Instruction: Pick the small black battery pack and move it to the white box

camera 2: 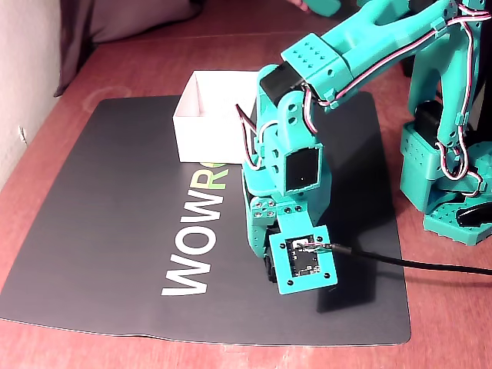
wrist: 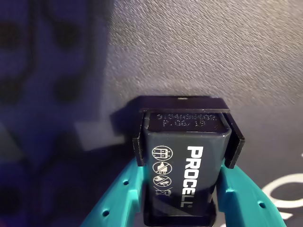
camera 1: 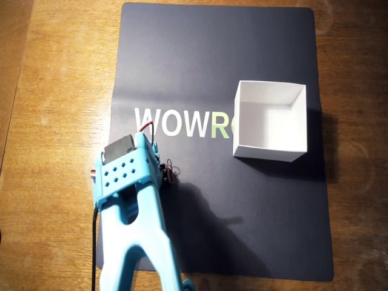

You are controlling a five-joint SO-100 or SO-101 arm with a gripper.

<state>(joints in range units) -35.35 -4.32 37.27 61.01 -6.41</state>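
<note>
The small black battery pack (wrist: 182, 177) reads "PROCELL" in white, running along its long axis, which points toward 12 o'clock in your wrist view. You have it clamped between the teal fingers (wrist: 239, 189) of the gripper (wrist: 184, 208), over the dark mat (camera 1: 242, 212) printed "WOWRO". In the overhead view the white box (camera 1: 270, 121) sits well apart at 2 o'clock

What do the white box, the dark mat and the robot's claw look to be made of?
The white box looks like thin matte cardboard: sharp folded edges, upright walls. The dark mat seems a flexible sheet with a fine grainy texture, maybe rubber or plastic. The gripper looks like teal printed plastic, hard and slightly glossy, closed around the battery pack.
</note>
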